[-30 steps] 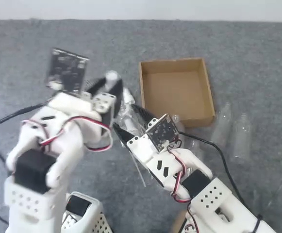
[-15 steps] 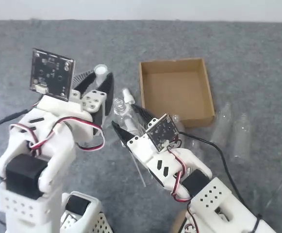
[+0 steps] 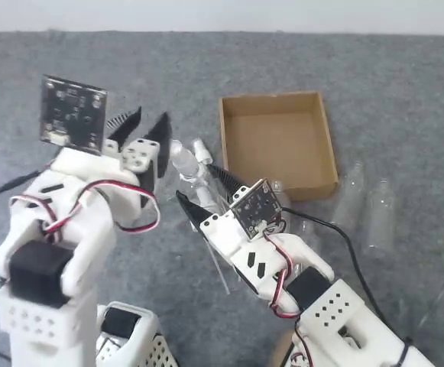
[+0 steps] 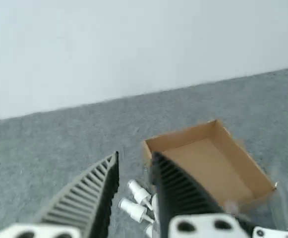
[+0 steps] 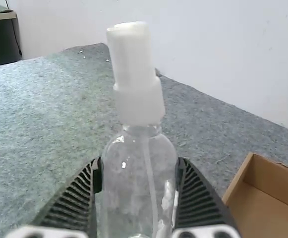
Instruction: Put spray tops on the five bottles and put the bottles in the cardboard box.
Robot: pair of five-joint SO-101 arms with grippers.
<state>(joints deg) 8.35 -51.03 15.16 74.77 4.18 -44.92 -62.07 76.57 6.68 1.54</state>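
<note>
Bottles (image 3: 380,214) right of cardboard box (image 3: 279,145)

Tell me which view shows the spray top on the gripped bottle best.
The right wrist view: the spray top stands close and whole on the bottle in the right tool. The high view gives it small beside the left tool. The left wrist view faces loose tops and the cardboard box.

Grey carpet (image 3: 405,92) as floor; plain white wall (image 4: 134,44) behind; dark cabinet (image 5: 0,42) in corner.
</note>
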